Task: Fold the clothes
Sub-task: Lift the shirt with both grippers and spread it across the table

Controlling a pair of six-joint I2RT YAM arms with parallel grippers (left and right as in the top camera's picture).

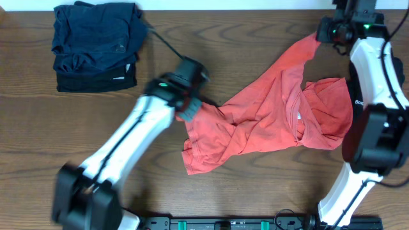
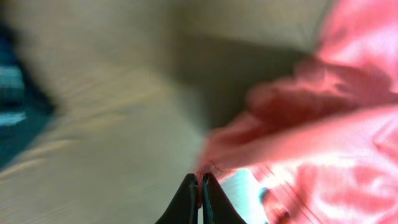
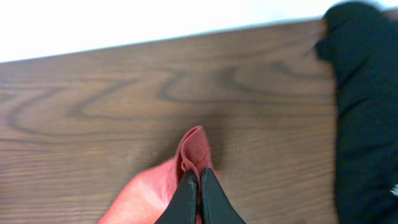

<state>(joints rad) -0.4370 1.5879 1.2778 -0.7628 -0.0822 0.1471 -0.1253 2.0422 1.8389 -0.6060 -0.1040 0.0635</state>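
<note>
Wood table [image 1: 255, 32], coral T-shirt [image 1: 255, 121] (lettering hidden), dark stack [image 1: 96, 38], logos illegible

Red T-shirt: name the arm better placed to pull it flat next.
Left, probably. The left gripper is shut on the crumpled, slack side of the red T-shirt. The right gripper holds its corner drawn out near the far edge of the table, with little room beyond.

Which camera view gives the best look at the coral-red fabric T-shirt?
Overhead: it shows the whole coral-red fabric T-shirt, crumpled. The left wrist view shows only blurred fabric at the shut left gripper; the right wrist view shows only a corner pinched in the right gripper.
</note>
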